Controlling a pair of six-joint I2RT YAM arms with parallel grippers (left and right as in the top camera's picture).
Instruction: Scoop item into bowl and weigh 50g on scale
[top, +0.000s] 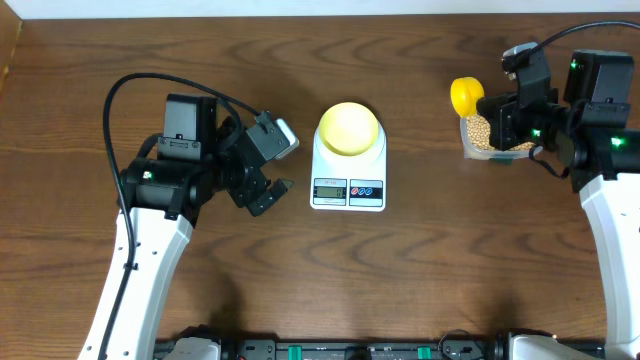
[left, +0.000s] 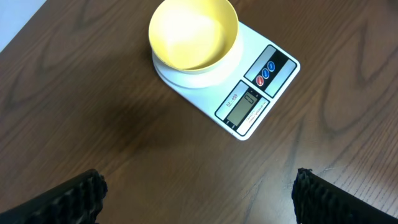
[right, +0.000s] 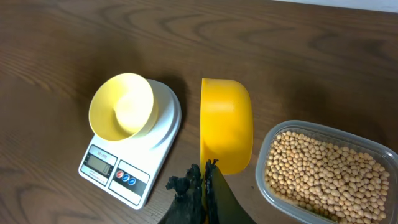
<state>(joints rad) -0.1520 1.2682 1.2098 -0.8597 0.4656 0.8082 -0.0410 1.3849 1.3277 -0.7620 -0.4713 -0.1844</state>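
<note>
Dark-grained wood table (top: 420, 280) carries everything, with the scale (top: 348, 185) at its middle and the pale bowl (top: 348, 128) seated on the platform, empty of beans in both wrist views. All the beans (right: 326, 171) lie in the clear tub (right: 268, 155) on the right side of the table. The right gripper (right: 204, 182) hangs just beside that tub, jaws pressed together on what seems to be the handle of the yellow scoop (right: 227, 124), though the handle itself is mostly hidden behind the fingers. From the right wrist, the scoop sits between the tub and the scale, just outside the tub's near wall rather than over the beans. Its flat rim appears turned toward the scale, rounded back toward the tub. The next move therefore likely needs the scoop carried sideways over the tub wall and its mouth rolled toward the beans before it dips. The left gripper (top: 268, 192) waits beside the scale with jaws spread wide, holding nothing, well apart from the tub, so the right arm is plainly the nearer one for scooping
</note>
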